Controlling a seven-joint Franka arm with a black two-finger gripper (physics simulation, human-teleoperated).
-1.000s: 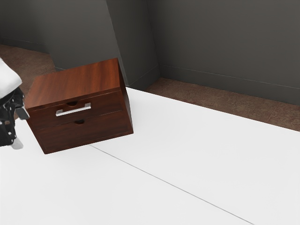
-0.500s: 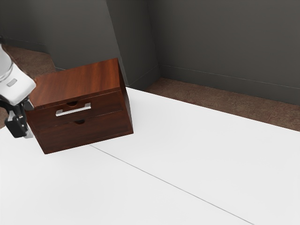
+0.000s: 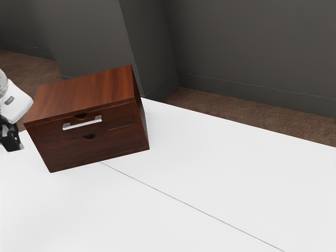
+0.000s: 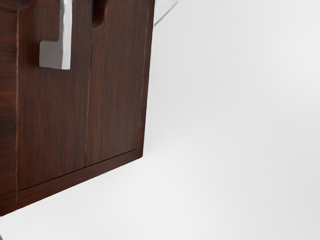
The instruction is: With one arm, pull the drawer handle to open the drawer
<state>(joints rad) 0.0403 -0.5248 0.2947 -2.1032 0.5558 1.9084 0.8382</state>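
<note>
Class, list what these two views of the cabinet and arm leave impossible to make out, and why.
1. Gripper, exterior view: cut off by the left edge.
2. Silver handle, wrist view: one end shows; the frame's edge cuts the rest.
3. Wooden cabinet, exterior view: back and far side hidden by its own body.
4. Upper drawer, both views: inside hidden behind its front.

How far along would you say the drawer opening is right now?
Done: nothing yet; the drawer front sits flush in the wooden cabinet. In hand: the gripper hangs at the exterior view's left edge, beside the cabinet, apart from the silver handle. Left: reach the handle, grasp it and pull the drawer out.
</note>
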